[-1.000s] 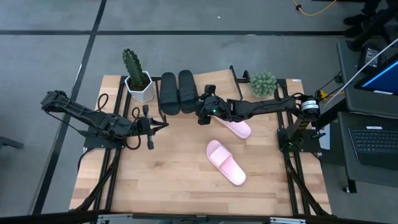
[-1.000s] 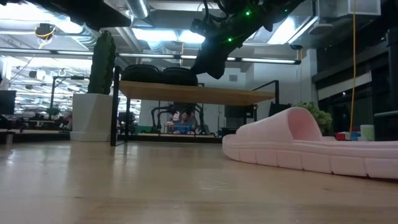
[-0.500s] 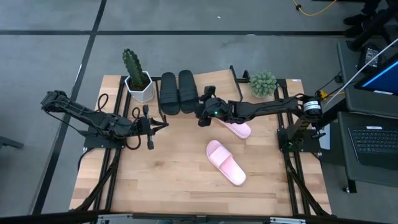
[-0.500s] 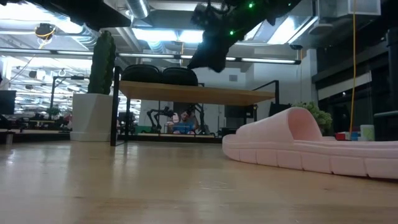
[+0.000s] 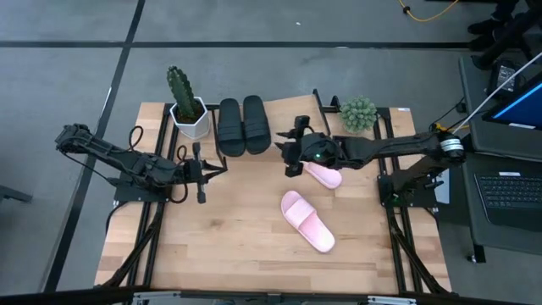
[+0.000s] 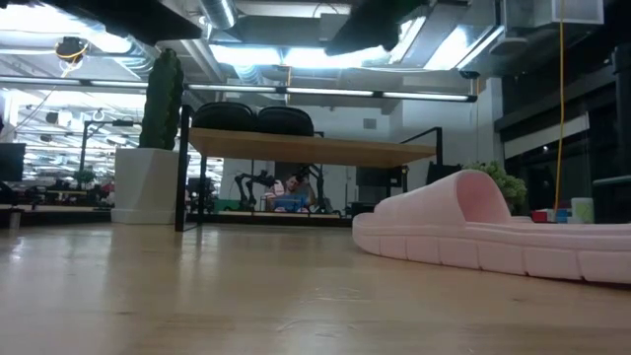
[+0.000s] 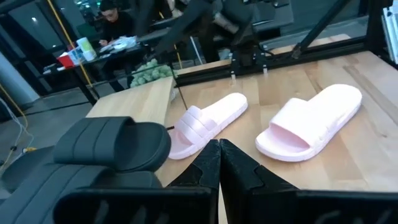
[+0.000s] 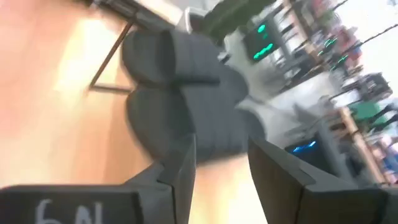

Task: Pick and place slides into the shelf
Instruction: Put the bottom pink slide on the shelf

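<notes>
While both black slides sit on the shelf, the right gripper hangs open and empty beside it, still high up and backing away from them.

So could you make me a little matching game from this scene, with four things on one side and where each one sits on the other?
Things:
1. black slides
2. pink slide nearest the right gripper
3. other pink slide
4. cactus pot

Places:
A. lying alone on the bare middle of the table
B. side by side on top of the shelf
C. at the table's back edge, left of the shelf
D. partly under the right gripper

Pairs: 1-B, 2-D, 3-A, 4-C
</notes>
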You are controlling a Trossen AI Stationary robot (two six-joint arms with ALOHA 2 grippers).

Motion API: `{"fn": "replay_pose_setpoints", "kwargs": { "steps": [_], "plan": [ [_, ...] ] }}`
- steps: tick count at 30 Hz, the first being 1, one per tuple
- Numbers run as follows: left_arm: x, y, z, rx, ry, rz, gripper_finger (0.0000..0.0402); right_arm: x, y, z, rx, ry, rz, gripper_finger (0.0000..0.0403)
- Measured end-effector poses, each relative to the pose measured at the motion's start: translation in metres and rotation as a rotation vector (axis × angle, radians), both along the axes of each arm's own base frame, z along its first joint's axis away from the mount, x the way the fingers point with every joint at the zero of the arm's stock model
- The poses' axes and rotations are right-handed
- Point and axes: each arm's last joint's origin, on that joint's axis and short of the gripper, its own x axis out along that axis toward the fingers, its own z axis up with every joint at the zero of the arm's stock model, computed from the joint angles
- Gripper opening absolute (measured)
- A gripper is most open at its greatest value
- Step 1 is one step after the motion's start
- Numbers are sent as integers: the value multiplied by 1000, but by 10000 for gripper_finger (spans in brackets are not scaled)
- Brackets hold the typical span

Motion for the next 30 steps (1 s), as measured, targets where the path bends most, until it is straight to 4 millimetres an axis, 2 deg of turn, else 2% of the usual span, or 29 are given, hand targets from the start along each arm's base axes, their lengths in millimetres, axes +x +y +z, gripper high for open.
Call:
{"fn": "replay_pose_setpoints", "kwargs": {
  "steps": [6,13,20,30],
  "plan": [
    [-16,10,4,-36,-7,33,0,-28,1,-2,148,105,-94,147],
    [-25,14,0,-76,-9,-8,0,-43,11,-19,260,277,-147,147],
    [-25,17,-13,-117,-3,25,0,-57,37,-28,399,372,-168,147],
    [-24,17,-11,-127,-34,24,0,-71,90,-30,491,381,-84,136]
  ]
}}
